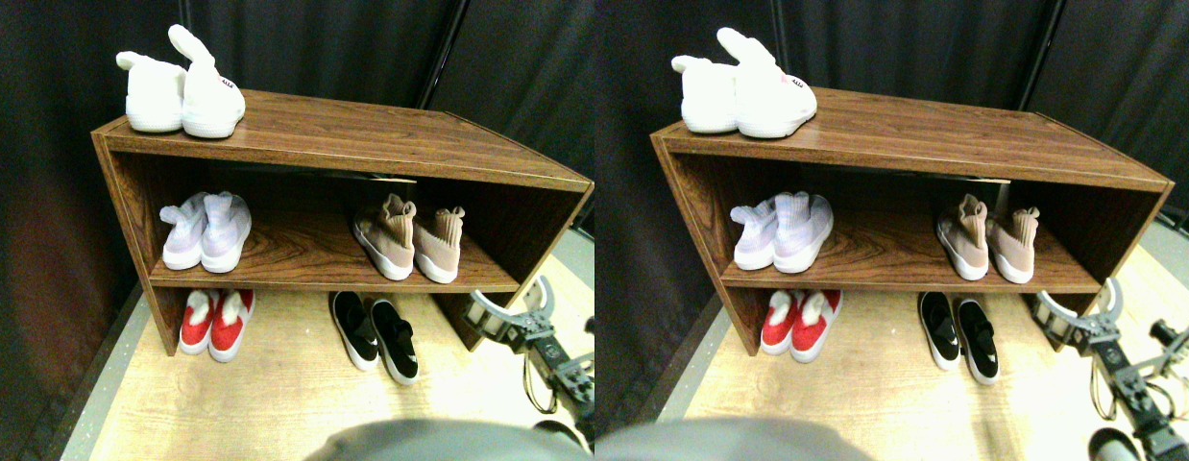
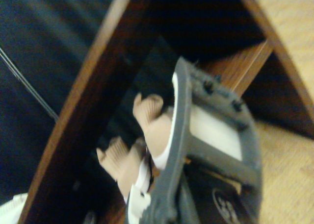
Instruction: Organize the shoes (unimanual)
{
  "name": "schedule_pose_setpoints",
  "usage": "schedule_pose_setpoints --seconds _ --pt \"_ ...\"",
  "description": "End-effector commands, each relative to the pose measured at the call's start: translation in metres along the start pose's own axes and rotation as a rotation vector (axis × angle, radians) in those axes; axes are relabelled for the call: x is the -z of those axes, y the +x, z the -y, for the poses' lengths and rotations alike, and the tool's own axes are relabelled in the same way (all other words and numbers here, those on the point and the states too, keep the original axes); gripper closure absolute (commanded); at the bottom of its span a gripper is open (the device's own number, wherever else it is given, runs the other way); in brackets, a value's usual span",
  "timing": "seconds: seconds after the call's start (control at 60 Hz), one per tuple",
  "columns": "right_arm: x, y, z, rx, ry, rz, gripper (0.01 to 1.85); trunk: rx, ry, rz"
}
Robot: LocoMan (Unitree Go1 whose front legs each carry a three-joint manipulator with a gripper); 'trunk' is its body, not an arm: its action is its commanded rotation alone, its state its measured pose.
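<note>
A pair of tan knit shoes with white soles stands on the right of the middle shelf of a wooden rack. The wrist view shows the same tan shoes past the dark jaw frame. A pair of black slip-on shoes lies on the floor below them, toes angled toward the camera. My right gripper hovers low beside the rack's right side panel, right of the black pair. Its jaws are spread open with nothing between them.
White bunny slippers sit on the rack's top board at its left end. Lavender sneakers stand on the left of the middle shelf, and red shoes lie on the floor under them. Dark curtains hang behind the rack.
</note>
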Motion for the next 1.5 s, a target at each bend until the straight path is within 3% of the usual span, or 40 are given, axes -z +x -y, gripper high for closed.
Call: schedule_pose_setpoints --seconds 0.017,0.033,0.067,0.25,0.433,0.6,0.85,0.9,0.967,1.183,1.5 --pt "-0.008 -0.005 -0.014 -0.047 -0.057 0.008 1.59 0.009 -0.002 0.003" --pt "-0.012 -0.006 -0.015 -0.057 -0.069 0.04 1.77 0.011 0.0 0.002" --pt "-0.015 -0.006 -0.015 -0.066 -0.074 0.051 1.8 0.011 0.0 0.002" --pt "-0.033 -0.003 -0.02 -0.134 -0.148 0.056 1.8 0.012 0.0 0.001" --pt "-0.037 0.021 -0.019 -0.153 -0.133 0.047 1.8 0.004 -0.005 0.002" --pt "-0.034 0.062 -0.008 -0.081 -0.061 0.01 1.8 -0.004 -0.01 -0.002" --pt "-0.024 0.098 0.011 -0.029 -0.037 -0.011 1.8 -0.019 -0.016 -0.001" --pt "-0.023 0.106 0.019 0.008 -0.025 0.023 1.8 -0.02 -0.016 0.0" --pt "-0.024 0.114 0.026 0.036 -0.037 0.01 1.8 -0.023 -0.016 0.001" --pt "-0.017 0.118 0.037 0.089 -0.024 0.055 1.8 -0.028 -0.016 -0.003" --pt "-0.002 0.115 0.045 0.106 -0.021 -0.019 1.8 -0.035 -0.021 -0.008"
